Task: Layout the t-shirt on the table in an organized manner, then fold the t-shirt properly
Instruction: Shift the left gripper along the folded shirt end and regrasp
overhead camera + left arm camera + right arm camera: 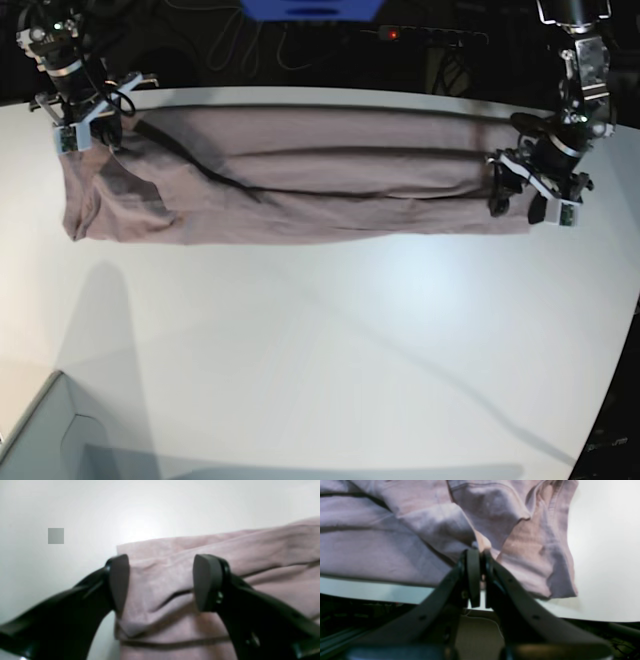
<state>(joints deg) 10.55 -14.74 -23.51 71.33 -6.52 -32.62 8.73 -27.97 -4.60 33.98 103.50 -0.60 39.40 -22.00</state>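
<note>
The t-shirt (300, 185) lies stretched in a long band across the far part of the table (330, 340), running from about ten o'clock to two o'clock in the base view, with creases along its length and one end bunched into looser folds at the ten o'clock side. The right gripper (479, 577) sits at that bunched end near the table's far edge, its jaws pressed together and pinching a fold of the mauve cloth. At the two o'clock end, the left gripper (161, 582) hangs over the shirt's edge with its jaws spread wide, the cloth lying loose between them and not clamped. A pale grey-green box corner (40, 430) shows at seven o'clock.
</note>
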